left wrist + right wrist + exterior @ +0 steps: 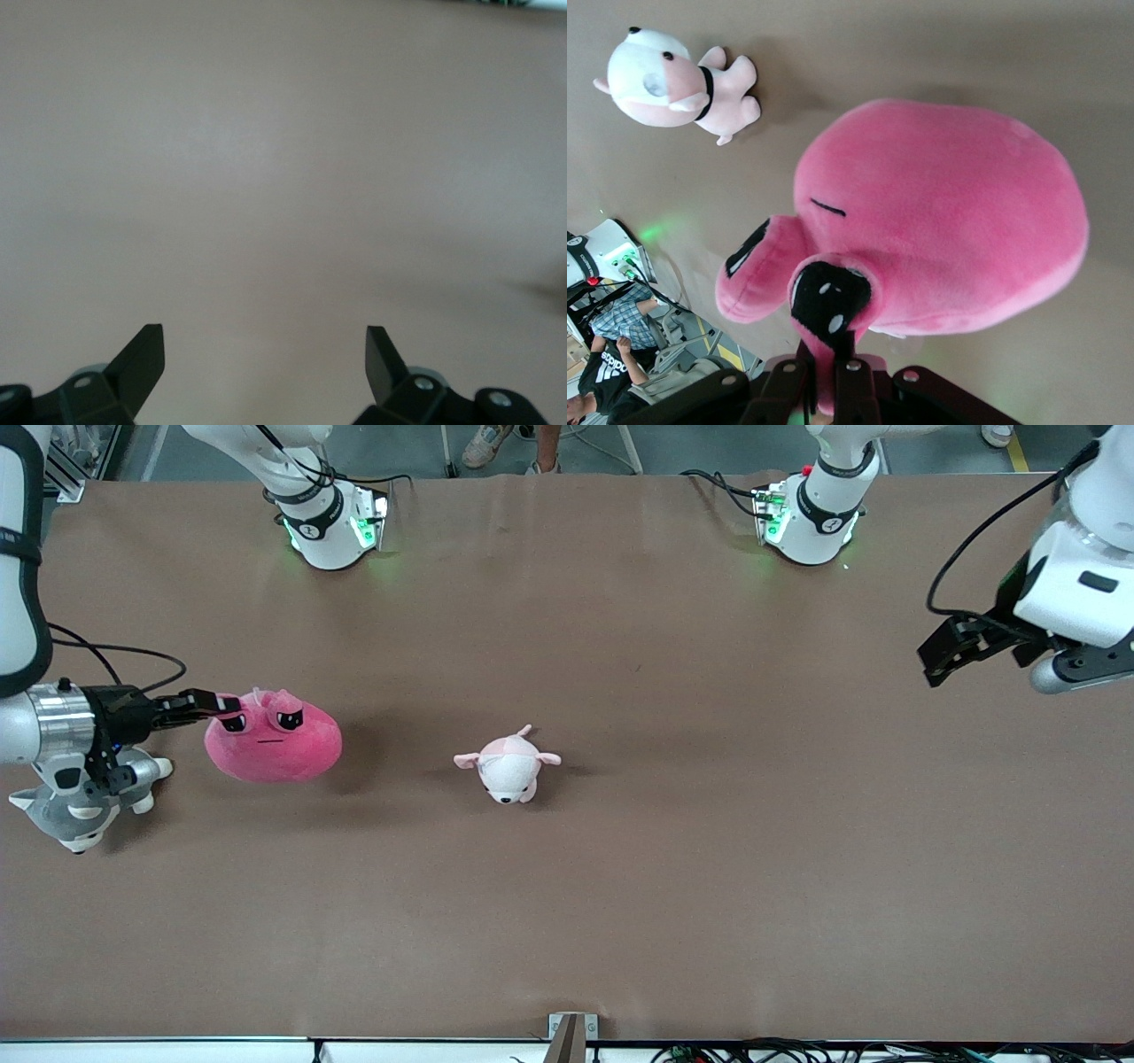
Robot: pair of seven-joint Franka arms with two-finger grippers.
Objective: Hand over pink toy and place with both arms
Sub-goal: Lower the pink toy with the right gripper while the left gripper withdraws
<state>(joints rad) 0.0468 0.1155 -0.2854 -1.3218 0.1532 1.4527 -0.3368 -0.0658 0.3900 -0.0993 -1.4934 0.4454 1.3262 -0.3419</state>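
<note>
The pink toy (pixel 275 744) (pixel 948 221) is a hot-pink round plush with angry black eyes, at the right arm's end of the table. My right gripper (pixel 226 706) (pixel 833 354) is shut on a raised flap by one of its eyes, with pink fabric pinched between the fingers. The toy's underside is clear of the table. My left gripper (pixel 928 662) (pixel 266 341) hangs open over bare brown table at the left arm's end, with nothing between its fingers; that arm is moving.
A small pale pink-and-white plush animal (pixel 507 766) (pixel 673 84) lies near the table's middle. A grey-and-white plush (pixel 75 810) lies under the right arm's wrist, nearer the front camera than the pink toy. Both arm bases (pixel 328 522) (pixel 811 518) stand along the table's edge.
</note>
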